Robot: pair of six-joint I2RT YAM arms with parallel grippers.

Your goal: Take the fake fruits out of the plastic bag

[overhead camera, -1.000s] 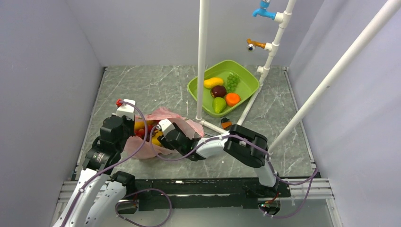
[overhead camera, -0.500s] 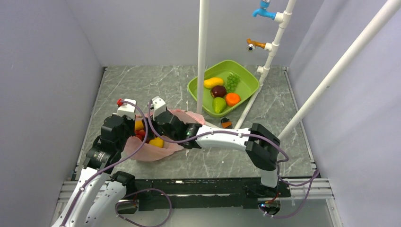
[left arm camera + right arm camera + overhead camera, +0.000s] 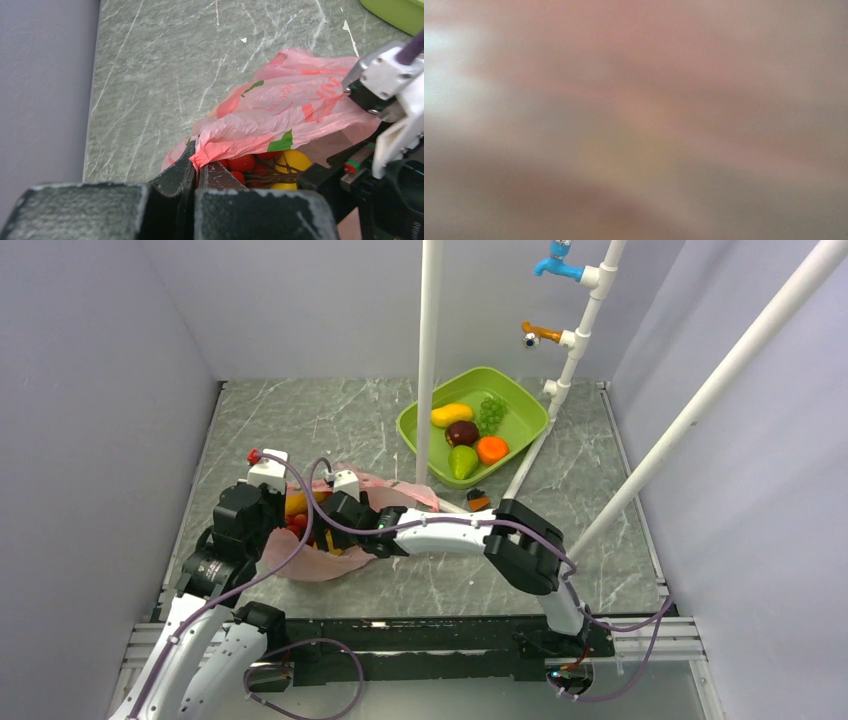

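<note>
Pinching translucent pink plastic bag [image 3: 280, 107], lower left of top view.
Left end effector [image 3: 196, 162] clamps bag rim; right end effector [image 3: 335, 520] inside, spread open; glossy red grape cluster [image 3: 242, 164] within.

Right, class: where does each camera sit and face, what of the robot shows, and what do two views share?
Top external: above and behind the bases, facing down; both arms show.
Left wrist: on that wrist, facing the plastic bag; left gripper pinches the rim.
Right wrist: against the bag; pinkish blur, no fingers visible.
Shared: top and left wrist show the bag.
</note>
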